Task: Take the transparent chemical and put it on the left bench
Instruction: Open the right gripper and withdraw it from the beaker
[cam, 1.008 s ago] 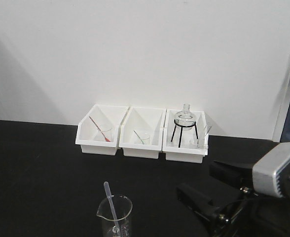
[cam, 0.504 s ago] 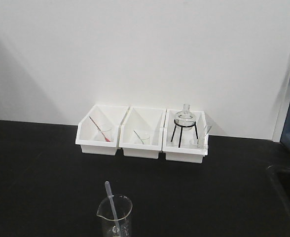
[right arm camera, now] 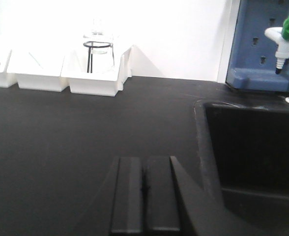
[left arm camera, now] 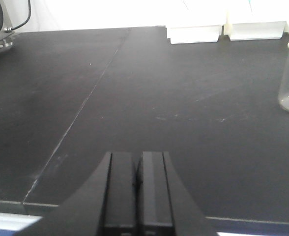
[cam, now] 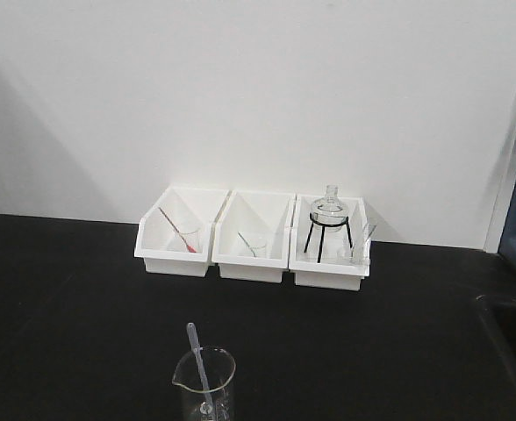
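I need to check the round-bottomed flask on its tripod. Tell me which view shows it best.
The front-facing view: the flask on its black tripod stands whole in the rightmost white bin. The right wrist view shows it washed out by glare; the left wrist view misses it.

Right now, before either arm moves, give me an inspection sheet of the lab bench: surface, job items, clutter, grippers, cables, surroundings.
Surface: matte black worktop, bare of spills, faint scratches in the left wrist view.
Job's things: small clear glass beaker with a pour spout, upright at the near edge, a clear plastic pipette leaning inside it. The left bench: nothing seen.
Clutter: three white plastic bins in a row against the wall; the right one holds a round glass flask on a black tripod.
Grippers: left gripper shut, empty; right gripper shut, empty.
Cables: a black cable at the far left.
Surroundings: white wall, black sink basin, green-tipped tap.
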You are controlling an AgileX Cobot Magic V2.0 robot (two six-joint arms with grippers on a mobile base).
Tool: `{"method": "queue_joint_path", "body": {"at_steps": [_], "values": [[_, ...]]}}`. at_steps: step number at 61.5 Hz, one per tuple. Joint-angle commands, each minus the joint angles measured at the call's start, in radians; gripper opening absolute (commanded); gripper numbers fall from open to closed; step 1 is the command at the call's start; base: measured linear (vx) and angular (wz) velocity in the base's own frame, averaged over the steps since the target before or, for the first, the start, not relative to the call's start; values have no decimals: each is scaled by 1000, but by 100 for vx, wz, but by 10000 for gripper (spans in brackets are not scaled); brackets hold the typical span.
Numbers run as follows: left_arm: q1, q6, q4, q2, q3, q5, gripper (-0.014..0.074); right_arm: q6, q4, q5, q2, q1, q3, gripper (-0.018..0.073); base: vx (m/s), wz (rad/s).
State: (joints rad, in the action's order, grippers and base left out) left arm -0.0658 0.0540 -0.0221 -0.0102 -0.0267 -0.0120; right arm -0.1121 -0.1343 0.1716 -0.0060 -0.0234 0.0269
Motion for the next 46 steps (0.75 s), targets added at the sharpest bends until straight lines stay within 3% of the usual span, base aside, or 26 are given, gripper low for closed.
{"method": "queue_joint_path", "body": {"at_steps": [1,46], "values": [[-2,-8,-1,-19,-16,78,-3,-26,-5,-51,-19,5,11,-8,0,0],[-2,-8,-1,-19,-16,78,-3,-24,0,-51,-17,6,11,-8,0,0]]}}
